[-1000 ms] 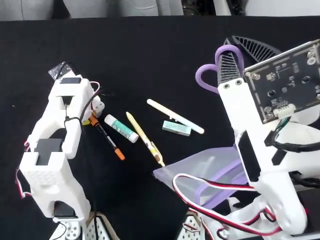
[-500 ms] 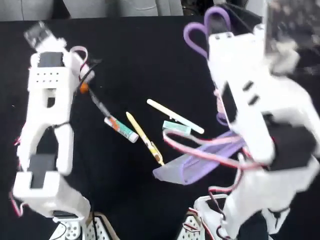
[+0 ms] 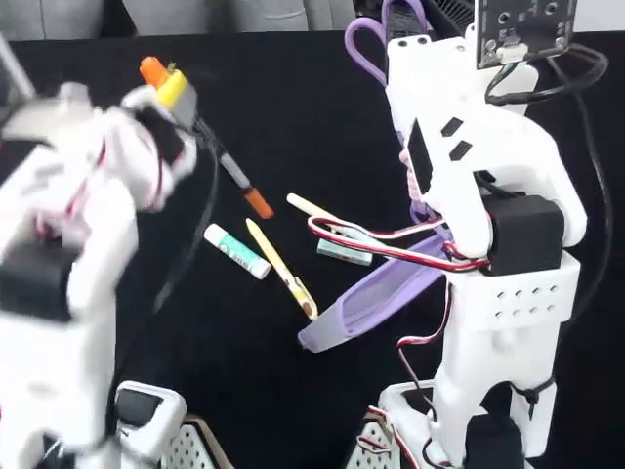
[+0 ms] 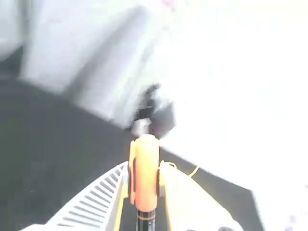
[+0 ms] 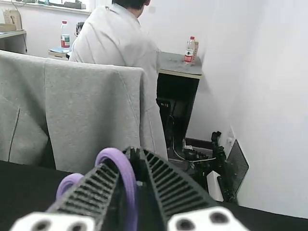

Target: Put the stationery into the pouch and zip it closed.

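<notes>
At far left, the left gripper (image 3: 172, 90) clamps the orange pen (image 3: 235, 177), while the right gripper (image 5: 137, 158) is closed on the purple loop (image 5: 123, 174) of the pouch (image 3: 359, 309).

- A broad stretch of bare black surface (image 3: 293, 107) lies between the two arms, toward the far edge.
- The pen (image 3: 234, 176), gripped in the left claw (image 3: 176, 98), slants across the way in from the left.
- The glue stick (image 3: 236, 251), pencil (image 3: 280, 269) and eraser (image 3: 344, 252) lie close together, with narrow gaps between them.
- The right arm (image 3: 488, 195) and its cables (image 3: 361, 233) hang over the pouch (image 3: 356, 311).
</notes>
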Controlling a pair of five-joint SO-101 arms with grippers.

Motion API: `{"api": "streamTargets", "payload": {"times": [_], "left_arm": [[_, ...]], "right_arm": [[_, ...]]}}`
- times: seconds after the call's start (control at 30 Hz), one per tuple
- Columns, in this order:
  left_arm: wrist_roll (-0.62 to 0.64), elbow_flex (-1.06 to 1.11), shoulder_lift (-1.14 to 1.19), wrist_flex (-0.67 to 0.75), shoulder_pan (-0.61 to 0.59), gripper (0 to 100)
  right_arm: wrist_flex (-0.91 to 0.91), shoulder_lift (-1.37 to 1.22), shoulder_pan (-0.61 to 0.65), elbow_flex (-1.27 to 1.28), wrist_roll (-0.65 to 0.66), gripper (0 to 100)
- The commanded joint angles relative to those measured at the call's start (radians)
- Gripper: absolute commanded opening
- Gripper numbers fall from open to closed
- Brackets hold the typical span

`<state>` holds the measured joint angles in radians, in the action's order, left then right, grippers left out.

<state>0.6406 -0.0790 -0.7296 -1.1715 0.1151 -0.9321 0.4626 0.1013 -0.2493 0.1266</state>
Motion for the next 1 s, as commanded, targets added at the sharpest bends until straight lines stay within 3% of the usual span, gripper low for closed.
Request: {"api": "streamTargets", "payload": {"times": [0.0,0.07,0.23,0.33,0.6,0.97], "left_arm": [[0.005,0.217,-0.299,0.170,0.163,3],[-0.012,0.363,-0.425,0.270,0.257,3],[-0.210,0.751,-0.710,0.614,0.470,3],[-0.236,0.918,-0.839,0.772,0.552,3],[-0.236,0.947,-0.830,0.792,0.590,3],[-0.244,0.831,-0.796,0.783,0.579,3]], "right_arm": [[0.029,-0.001,0.012,-0.002,-0.003,1.1],[0.029,-0.002,0.015,-0.002,-0.003,1.1],[0.028,-0.002,0.015,-0.001,-0.003,1.1],[0.028,-0.002,0.015,-0.001,-0.003,1.1],[0.031,-0.004,0.015,-0.001,-0.002,1.1],[0.032,-0.004,0.012,-0.001,-0.002,1.1]]}}
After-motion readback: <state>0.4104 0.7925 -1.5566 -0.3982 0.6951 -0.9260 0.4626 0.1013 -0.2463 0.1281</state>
